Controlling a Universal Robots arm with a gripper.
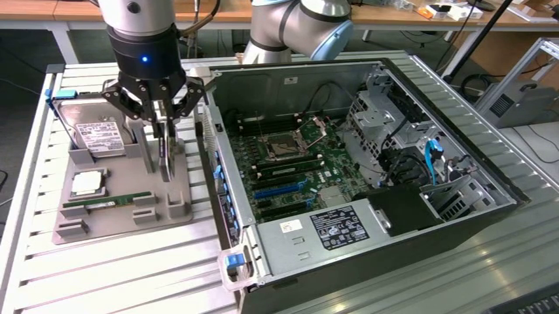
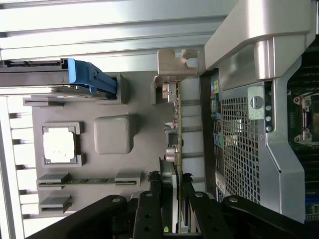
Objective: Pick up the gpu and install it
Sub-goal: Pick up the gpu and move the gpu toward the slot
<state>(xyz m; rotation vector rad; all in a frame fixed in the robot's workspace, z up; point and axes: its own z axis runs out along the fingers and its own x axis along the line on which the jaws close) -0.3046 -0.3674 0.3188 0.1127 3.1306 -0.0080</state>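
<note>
Pinching one upright gpu (image 1: 166, 156), two fingers (image 2: 149, 215) hover over one grey tray (image 1: 109, 227).

A lab: robot arm (image 1: 143, 39), aluminium-profile bench (image 1: 131, 275), desks (image 1: 393, 14) behind.

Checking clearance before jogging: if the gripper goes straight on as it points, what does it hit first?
The gpu, on edge in the tray right beneath the gripper; whether they touch is unclear.

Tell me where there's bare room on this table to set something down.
Bare table slats on the camera side of the grey tray, beside the computer case's near corner. Crowded: the tray, with the claw at the gpu, and inside the case.
</note>
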